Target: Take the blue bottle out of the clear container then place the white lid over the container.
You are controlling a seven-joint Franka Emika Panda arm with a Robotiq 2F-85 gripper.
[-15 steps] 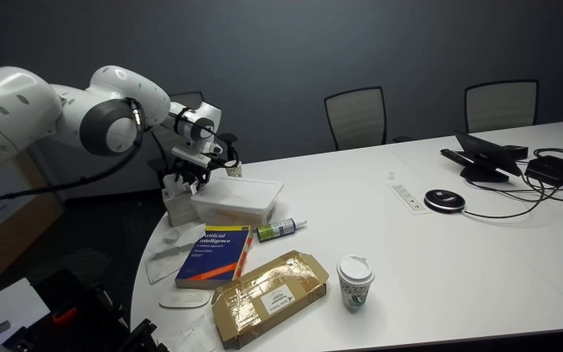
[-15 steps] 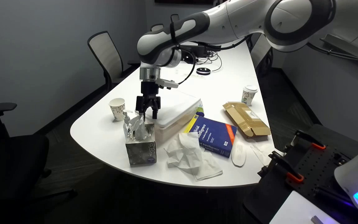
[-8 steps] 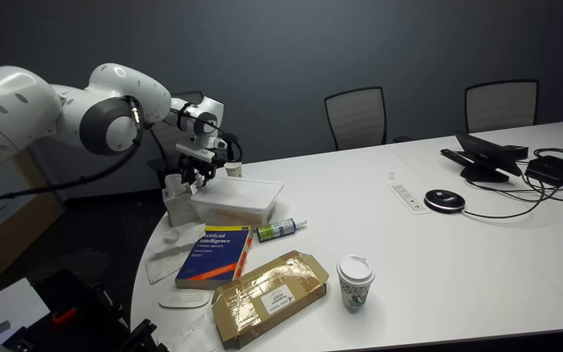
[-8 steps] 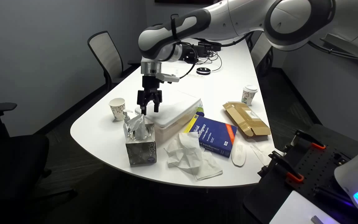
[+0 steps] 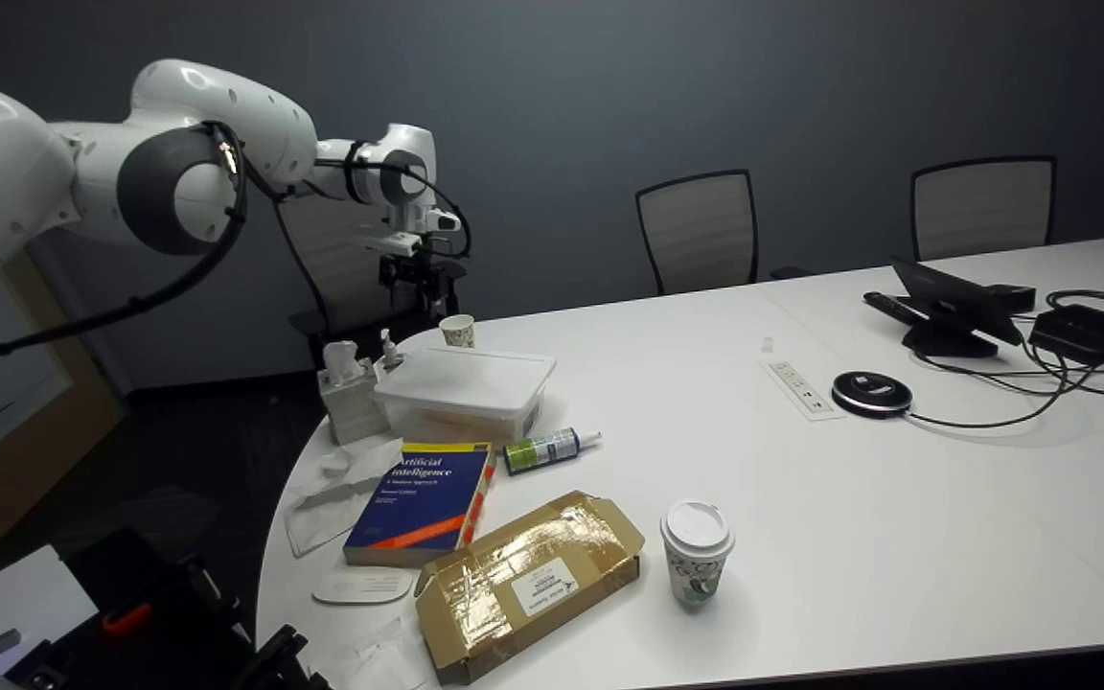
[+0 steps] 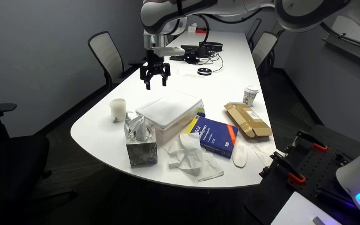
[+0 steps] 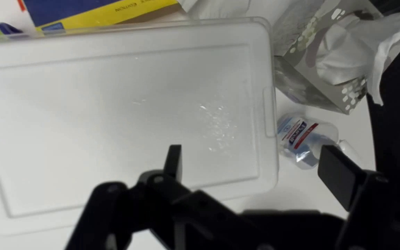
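Observation:
The blue bottle [image 5: 542, 450], dark blue with a green label and white tip, lies on its side on the table beside the clear container [image 5: 451, 422]. Part of it shows in an exterior view [image 6: 201, 110] and at the wrist view's upper left edge [image 7: 7, 28]. The white lid [image 5: 471, 376] lies flat over the container's top in both exterior views [image 6: 167, 107]; it fills much of the wrist view [image 7: 123, 118]. My gripper [image 6: 156, 84] is open and empty, above the table and higher than the lid. In the wrist view its fingers [image 7: 252, 158] are wide apart with nothing between them.
A pump sanitizer bottle [image 7: 300, 139] and a tissue box [image 6: 141, 153] stand by the container's end. A paper cup [image 6: 118, 109] is close by. A blue book [image 5: 427, 503], tissues [image 6: 189, 153], a cardboard packet [image 5: 533, 585] and a lidded cup [image 5: 696, 551] are also on the table.
My gripper has risen well up from near the lid's end by the tissue box, and the arm has lifted with it. The lid, container and bottle have not moved.

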